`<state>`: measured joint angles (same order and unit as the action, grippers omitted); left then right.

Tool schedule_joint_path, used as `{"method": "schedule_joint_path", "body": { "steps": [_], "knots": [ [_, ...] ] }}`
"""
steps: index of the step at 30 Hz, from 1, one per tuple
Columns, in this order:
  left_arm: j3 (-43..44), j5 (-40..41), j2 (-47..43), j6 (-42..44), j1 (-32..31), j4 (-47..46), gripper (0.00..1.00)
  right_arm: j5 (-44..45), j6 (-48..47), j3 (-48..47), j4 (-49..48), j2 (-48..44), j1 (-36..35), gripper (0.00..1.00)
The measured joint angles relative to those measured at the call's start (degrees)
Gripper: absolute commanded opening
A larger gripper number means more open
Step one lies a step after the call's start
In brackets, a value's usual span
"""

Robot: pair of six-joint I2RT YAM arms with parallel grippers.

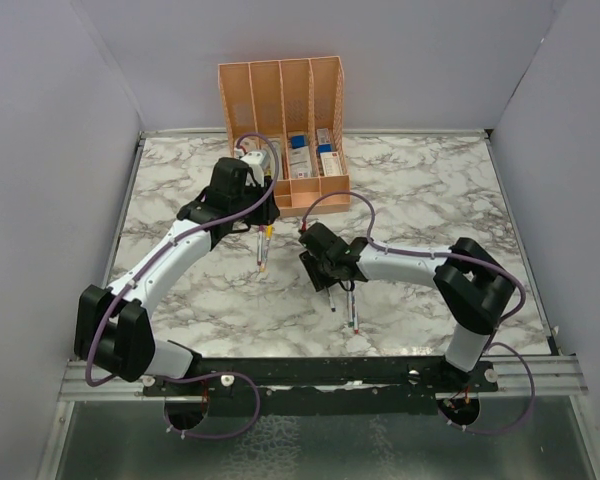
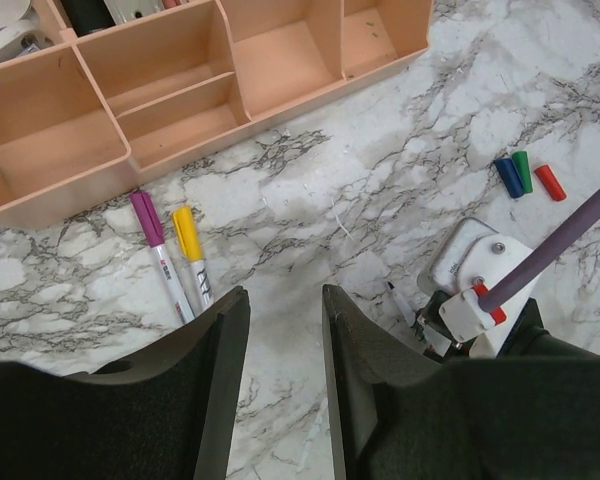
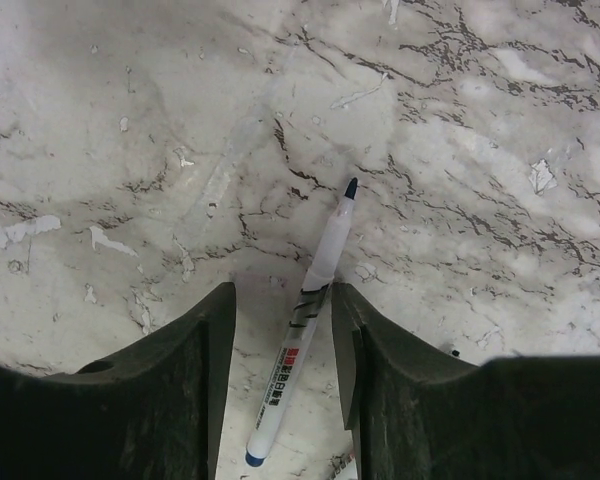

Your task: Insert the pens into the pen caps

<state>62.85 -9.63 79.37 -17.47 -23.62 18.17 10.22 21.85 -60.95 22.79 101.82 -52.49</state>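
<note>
In the right wrist view a silver-grey pen [image 3: 302, 340] with a dark blue tip and no cap lies flat on the marble, between the jaws of my right gripper [image 3: 280, 300]. The jaws stand open on either side of it. My left gripper [image 2: 285, 300] is open with only bare table between its fingers. Just ahead of it to the left lie two pens, one wearing a purple cap [image 2: 147, 218] and one a yellow cap [image 2: 186, 232]. Loose blue [image 2: 507, 177], green [image 2: 523, 170] and red [image 2: 550, 182] pen caps lie together at the right.
The orange organiser [image 1: 285, 190] stands at the back, its low front compartments [image 2: 180, 100] right in front of the left gripper. The right arm's wrist [image 2: 475, 290] and its purple cable lie close to the left gripper's right side. Another pen [image 1: 352, 312] lies near the right gripper [image 1: 325, 268].
</note>
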Motion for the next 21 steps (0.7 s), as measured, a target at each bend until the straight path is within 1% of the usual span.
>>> {"method": "schedule_joint_path", "body": {
  "steps": [2,7,8,11,12,18,21],
  "knots": [
    [0.0,0.0,-0.3,0.1,0.0,0.0,0.38,0.1,0.5,-0.3,0.1,0.3,0.0,0.4],
    [-0.8,0.0,-1.3,0.1,0.4,-0.2,0.38,0.2,2.0,-0.9,1.2,0.7,0.0,0.28],
    [-0.9,0.0,-1.3,0.1,0.5,-0.1,0.38,0.2,2.4,-0.9,1.4,0.7,0.1,0.24],
    [-1.0,0.0,-1.4,0.1,0.7,-0.2,0.38,0.2,3.4,-1.1,2.0,0.8,0.1,0.06],
    [-1.1,0.0,-1.4,0.1,0.8,-0.2,0.38,0.1,3.8,-1.3,2.5,0.9,0.1,0.02],
    [-1.7,0.0,-1.4,0.4,1.3,0.0,0.38,0.1,4.5,-3.2,5.4,2.0,0.1,0.01],
    [-1.7,0.0,-1.4,0.7,1.4,-0.1,0.38,1.2,4.7,-5.7,7.5,3.3,0.1,0.01]
  ]
}}
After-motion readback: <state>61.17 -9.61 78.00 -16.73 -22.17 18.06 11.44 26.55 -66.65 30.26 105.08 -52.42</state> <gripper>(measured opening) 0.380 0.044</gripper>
